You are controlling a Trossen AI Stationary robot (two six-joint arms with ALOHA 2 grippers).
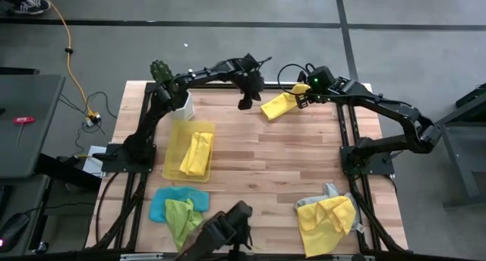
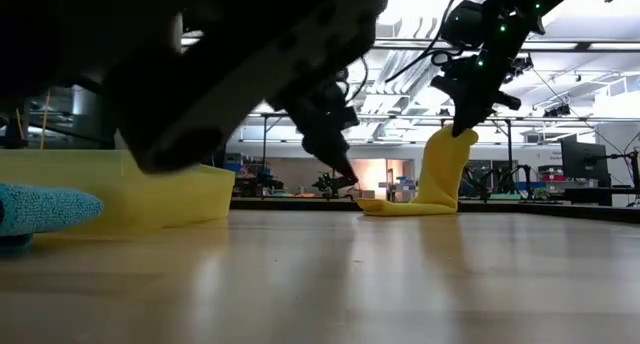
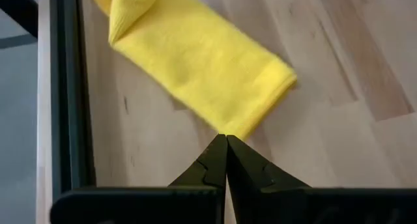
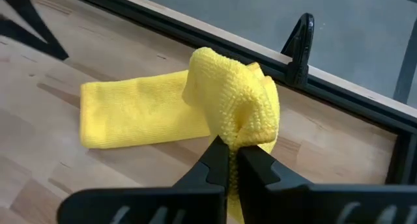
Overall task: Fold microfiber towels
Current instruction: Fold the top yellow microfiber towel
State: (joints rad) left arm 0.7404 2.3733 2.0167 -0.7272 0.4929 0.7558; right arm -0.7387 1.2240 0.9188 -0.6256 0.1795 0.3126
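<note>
Near the top centre of the high view, my right gripper pinches one end of a folded yellow towel, lifting that end while the rest trails on the table. Just to its left my left gripper hovers beside the towel's low end, fingers pressed together on nothing. Further out I see another yellow towel in the tray at centre left, blue and green cloths at lower left, and a yellow-and-grey heap at lower right.
</note>
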